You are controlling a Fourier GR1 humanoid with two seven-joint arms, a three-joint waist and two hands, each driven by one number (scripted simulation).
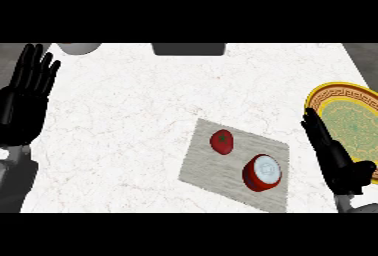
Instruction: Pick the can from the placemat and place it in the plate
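A red can (262,173) stands in the lower right part of the frame, on the right half of a grey woven-looking placemat (214,175); it seems to stand upright with its long axis pointing up toward the viewer, so its pale silvery round top faces the camera and a band of glossy red wall shows along its lower left side. Just to its upper left on the same mat sits a small red tomato (222,141) with a dark green stem spot, apart from the can; the mat is a four-sided cloth set at a slant on a white marble counter (140,100) with faint veins. At the right edge the black right hand (334,155) is held with fingers straight and released, grasping nothing, well right of the can and overlapping the rim of a round plate (325,95); the plate has a yellow border with a dark key pattern and a pale green centre. At the left edge the black left hand (26,95) rests open, fingers straight and pointing up. Along the top edge lie a white rounded object (78,47) and a dark grey rectangular object (188,48).
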